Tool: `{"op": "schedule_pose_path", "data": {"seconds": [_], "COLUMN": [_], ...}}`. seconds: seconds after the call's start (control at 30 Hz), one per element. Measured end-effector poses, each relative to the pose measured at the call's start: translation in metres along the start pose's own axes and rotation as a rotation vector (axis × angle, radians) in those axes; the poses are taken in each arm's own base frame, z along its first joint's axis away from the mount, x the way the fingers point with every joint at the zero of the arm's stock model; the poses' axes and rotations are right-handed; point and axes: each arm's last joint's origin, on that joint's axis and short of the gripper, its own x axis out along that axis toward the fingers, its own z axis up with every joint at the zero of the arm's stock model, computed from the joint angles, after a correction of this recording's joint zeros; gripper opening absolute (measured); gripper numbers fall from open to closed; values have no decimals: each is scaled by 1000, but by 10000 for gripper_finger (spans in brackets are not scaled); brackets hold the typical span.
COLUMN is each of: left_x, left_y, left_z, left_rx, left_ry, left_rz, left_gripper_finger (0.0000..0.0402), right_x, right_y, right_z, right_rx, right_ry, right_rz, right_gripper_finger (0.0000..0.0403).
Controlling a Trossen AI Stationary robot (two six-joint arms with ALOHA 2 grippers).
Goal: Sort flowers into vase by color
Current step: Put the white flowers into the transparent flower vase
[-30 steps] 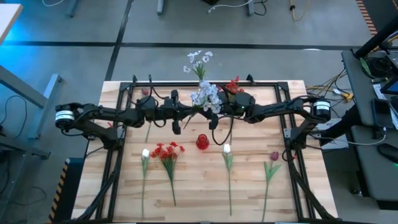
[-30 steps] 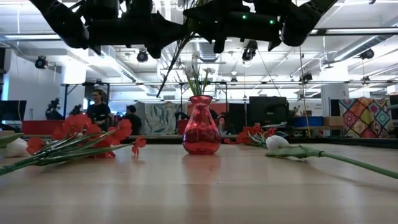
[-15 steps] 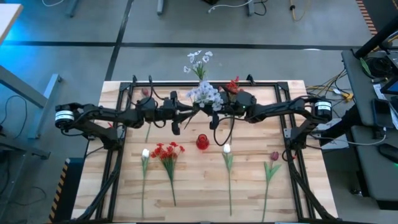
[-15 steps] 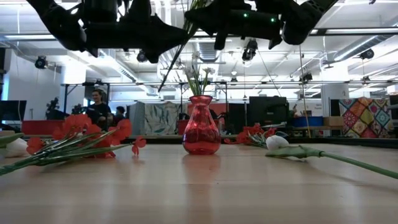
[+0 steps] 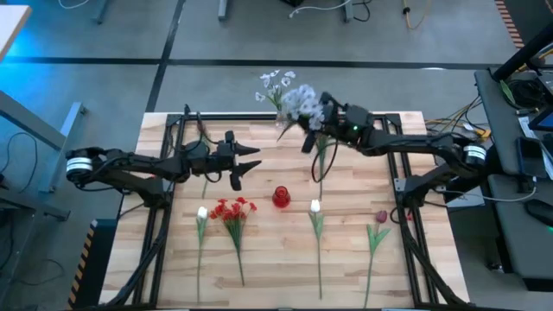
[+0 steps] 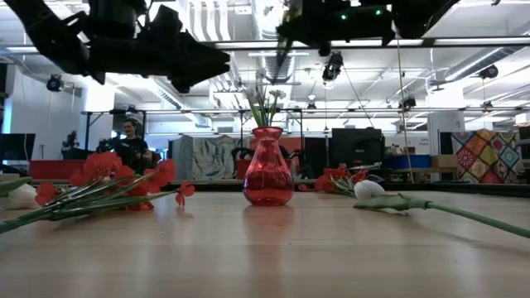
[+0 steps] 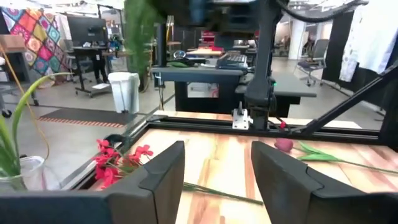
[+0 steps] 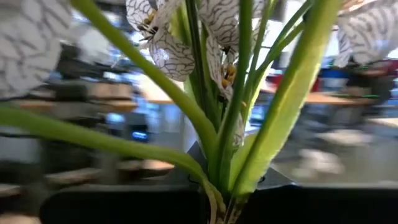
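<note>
My right gripper (image 5: 309,130) hangs over the table's far side, shut on a bunch of white and pale-blue flowers (image 5: 299,104) that fills its wrist view (image 8: 186,43). Left of the table's middle, my left gripper (image 5: 244,166) is open with nothing between its fingers (image 7: 217,180). A red vase (image 5: 281,197) stands mid-table. Near the front edge lie a white bud (image 5: 202,212), a red cluster (image 5: 232,208), another white bud (image 5: 315,206) and a dark pink tulip (image 5: 381,216). White flowers (image 5: 276,82) stand in a clear vase (image 7: 18,177) at the far edge. My right gripper pinches the bunch's green stalks (image 8: 219,180) between its two fingers, just below the blossoms. It reaches in about level from the table's right side. The stalks cross the fingers and the blossoms rise above them. The bunch is lifted clear of the table.
A red flower (image 7: 118,163) lies on the far right part of the table, its stem (image 5: 321,164) running toward the near edge. Another stem (image 5: 206,177) lies under the left arm. A black frame (image 5: 393,173) borders the wooden top. People (image 6: 132,141) stand in the room beyond.
My left gripper has opened, let go of the pale-blue bunch and drawn back toward the table's left edge. My right gripper has shut on the bunch, rolled, and carried it up and toward the table's far right.
</note>
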Motion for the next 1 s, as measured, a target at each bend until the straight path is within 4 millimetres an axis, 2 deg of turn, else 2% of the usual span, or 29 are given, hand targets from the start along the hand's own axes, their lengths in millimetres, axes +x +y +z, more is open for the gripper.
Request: {"op": "schedule_pose_path", "data": {"seconds": [0.2, 0.33, 0.47, 0.77, 1.0], "left_x": [-18, -27, -30, -29, -28], "left_y": [0, 0, 0, 0, 0], "left_z": [-5, -7, -6, -12, -14], "left_rx": [8, 12, 11, 7, 6], "left_ry": [-6, -14, -24, 3, 13], "left_rz": [54, 76, 77, 76, 74], "left_gripper_finger": [172, 172, 172, 172, 172], "right_x": [-8, -4, 4, 33, 56], "right_y": [-34, -61, -78, -86, -93], "right_z": [7, -5, -17, -32, -51], "right_rx": [-65, -60, -23, -35, -107], "right_ry": [-21, -60, -72, -40, 57], "right_rz": [-157, -253, -263, -227, -223], "right_gripper_finger": [13, 13, 13, 13, 13]}}
